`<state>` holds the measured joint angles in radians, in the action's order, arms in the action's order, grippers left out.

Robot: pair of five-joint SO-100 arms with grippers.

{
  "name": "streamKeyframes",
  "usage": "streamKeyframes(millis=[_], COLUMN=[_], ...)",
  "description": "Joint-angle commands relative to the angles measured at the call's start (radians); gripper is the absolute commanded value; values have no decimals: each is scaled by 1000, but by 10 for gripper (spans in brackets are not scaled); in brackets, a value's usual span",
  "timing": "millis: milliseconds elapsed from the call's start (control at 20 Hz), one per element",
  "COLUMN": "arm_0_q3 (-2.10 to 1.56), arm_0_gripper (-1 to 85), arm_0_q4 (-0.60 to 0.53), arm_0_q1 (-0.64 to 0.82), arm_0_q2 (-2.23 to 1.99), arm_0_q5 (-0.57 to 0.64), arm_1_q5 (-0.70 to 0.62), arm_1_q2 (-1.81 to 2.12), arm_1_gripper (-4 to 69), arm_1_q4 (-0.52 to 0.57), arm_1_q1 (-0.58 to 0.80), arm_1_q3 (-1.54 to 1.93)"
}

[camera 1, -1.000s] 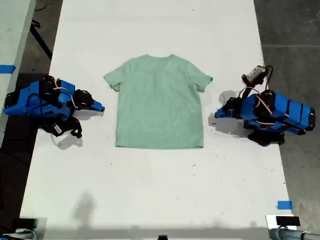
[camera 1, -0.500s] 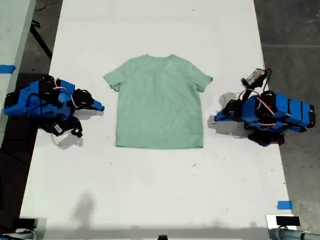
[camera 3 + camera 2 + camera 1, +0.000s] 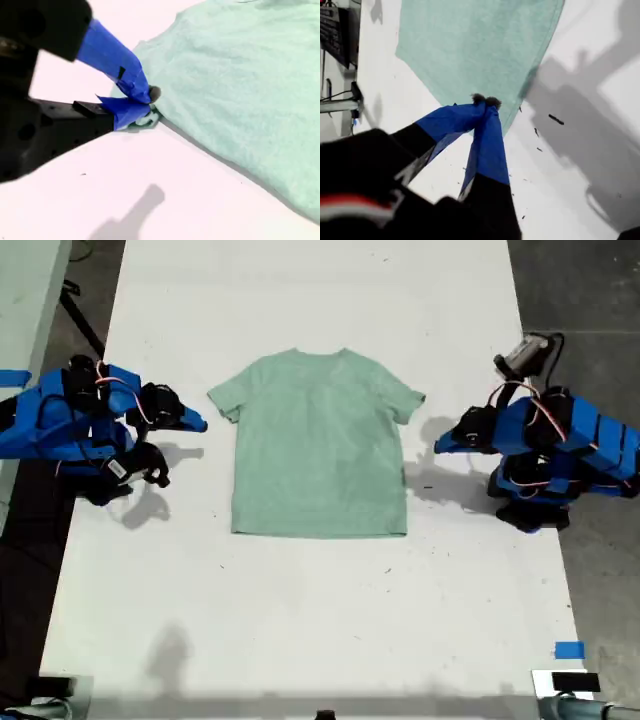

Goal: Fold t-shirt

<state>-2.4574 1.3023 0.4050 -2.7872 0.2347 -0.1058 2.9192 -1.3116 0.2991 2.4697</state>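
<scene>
The pale mint-green t-shirt (image 3: 318,445) lies flat and spread out in the middle of the white table (image 3: 300,620), with its neck toward the far end. My first gripper (image 3: 440,446) is on the blue arm at the exterior view's right. It hovers shut and holds nothing, just off the shirt's side edge (image 3: 475,45). The first wrist view shows its tips (image 3: 485,101) pressed together. My second gripper (image 3: 200,424) is on the arm at the exterior view's left. It is shut with nothing held (image 3: 149,97) and sits beside the sleeve (image 3: 240,75).
Dark floor borders the table along both sides of the exterior view. Blue tape marks (image 3: 568,650) sit near the exterior view's lower right corner and at its left edge (image 3: 12,377). Small black specks (image 3: 555,119) dot the table near the first arm's shadow.
Both arms have risen from their low resting pose, and their grippers now sit higher and point toward the shirt. The shirt has not moved.
</scene>
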Motion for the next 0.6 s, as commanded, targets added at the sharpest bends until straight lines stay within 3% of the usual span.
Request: streamKeyframes(millis=[0, 550], arm_0_q3=[264, 930], arm_0_gripper=[0, 0], arm_0_q4=[14, 308], arm_0_q1=[64, 377], arm_0_q2=[221, 801], arm_0_q5=[71, 308], arm_1_q5=[-110, -502], arm_1_q2=[-163, -816], arm_1_gripper=[-13, -14], arm_1_q4=[-51, -287], arm_1_q1=[84, 428], arm_1_q3=[-235, -996])
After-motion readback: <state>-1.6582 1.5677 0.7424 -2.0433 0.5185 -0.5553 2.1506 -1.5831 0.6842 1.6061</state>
